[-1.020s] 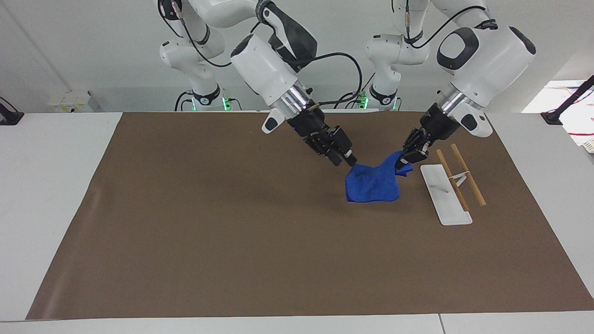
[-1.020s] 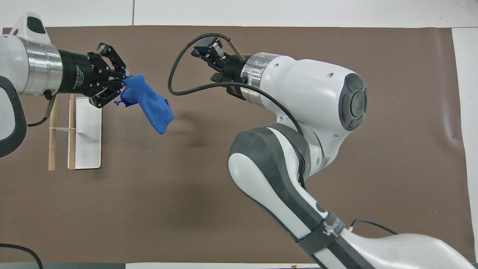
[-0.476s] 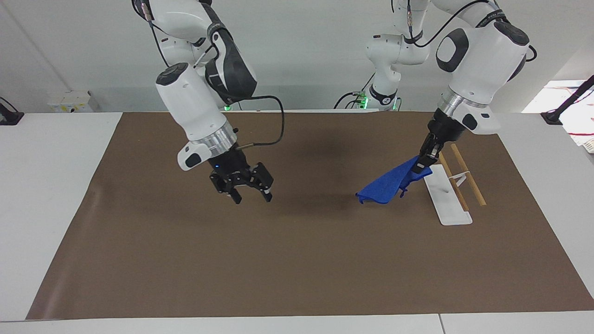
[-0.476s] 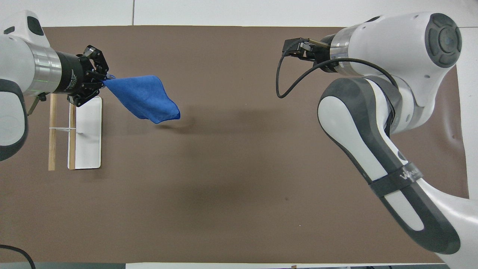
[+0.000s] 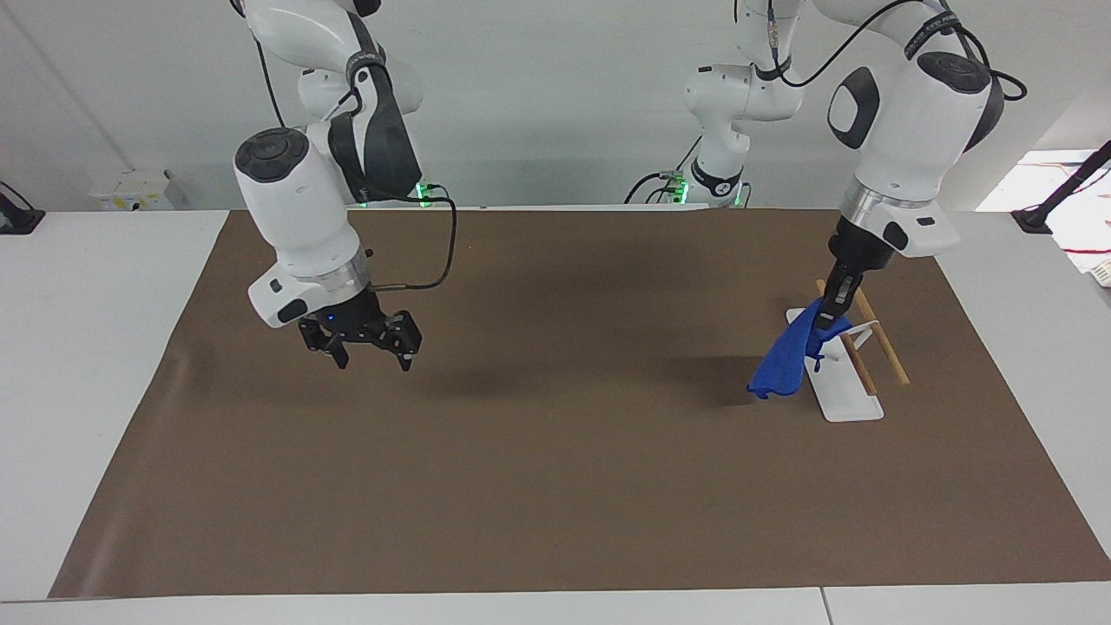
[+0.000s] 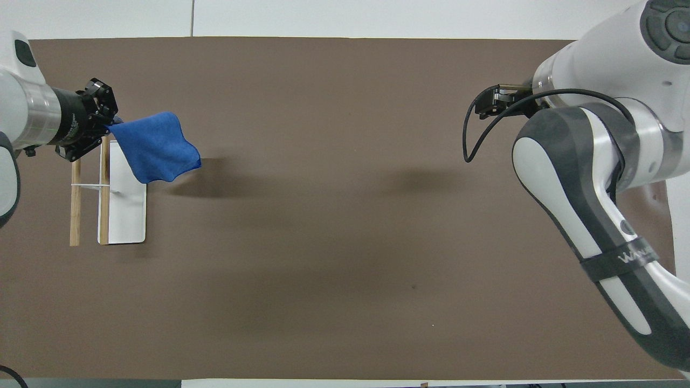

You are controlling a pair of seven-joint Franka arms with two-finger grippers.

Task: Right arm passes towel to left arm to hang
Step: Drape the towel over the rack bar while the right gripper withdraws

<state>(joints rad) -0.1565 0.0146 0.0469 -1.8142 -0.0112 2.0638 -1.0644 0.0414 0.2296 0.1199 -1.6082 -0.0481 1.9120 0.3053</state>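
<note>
The blue towel [image 5: 784,365] [image 6: 153,145] hangs by one corner from my left gripper [image 5: 825,319] [image 6: 109,124], which is shut on it. That gripper points down over the rack, a white base plate [image 5: 840,389] [image 6: 127,215] with two wooden rods [image 5: 878,341] [image 6: 75,205], at the left arm's end of the table. The towel's free end droops beside the plate, just above the mat. My right gripper [image 5: 372,361] [image 6: 487,103] hangs open and empty above the mat at the right arm's end, well apart from the towel.
A brown mat [image 5: 555,486] [image 6: 334,269] covers most of the white table. A black cable [image 5: 438,252] loops from the right arm's wrist. Nothing else lies on the mat besides the rack.
The right gripper opened wider and swung away toward its own end. The left gripper carried the towel sideways until it hung over the rack.
</note>
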